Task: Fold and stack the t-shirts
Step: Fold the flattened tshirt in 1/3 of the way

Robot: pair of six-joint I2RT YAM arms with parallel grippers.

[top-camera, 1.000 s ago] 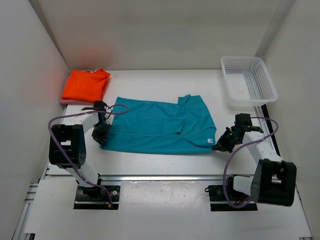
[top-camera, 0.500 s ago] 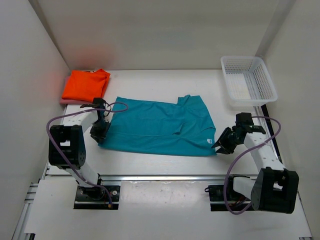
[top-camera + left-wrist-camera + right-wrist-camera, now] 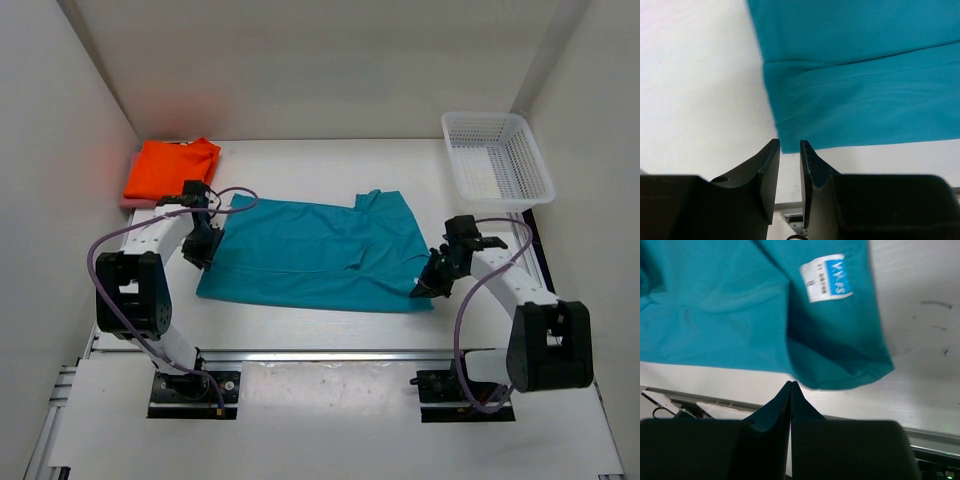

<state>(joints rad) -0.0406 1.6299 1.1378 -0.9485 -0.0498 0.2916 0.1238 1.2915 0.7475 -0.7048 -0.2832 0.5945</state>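
The teal-blue t-shirt (image 3: 320, 250) lies spread flat mid-table; it also fills the left wrist view (image 3: 860, 75) and the right wrist view (image 3: 715, 305), where its white neck label (image 3: 826, 284) shows. The orange t-shirt (image 3: 172, 168) lies folded at the back left on the pink t-shirt (image 3: 133, 202), of which only an edge shows. My left gripper (image 3: 205, 243) hovers by the teal shirt's left edge, jaws slightly apart and empty (image 3: 788, 145), just short of the shirt's near-left corner. My right gripper (image 3: 425, 285) is shut and empty (image 3: 791, 384) at the shirt's near-right hem.
A white lattice basket (image 3: 484, 117) stands at the back right. White walls close in the left, back and right sides. A metal rail (image 3: 320, 355) runs along the table's near edge, between the arm bases.
My left gripper has moved back along the teal shirt's left edge, away from its near-left corner. My right gripper has moved left to the shirt's near-right corner. The shirt lies much as before.
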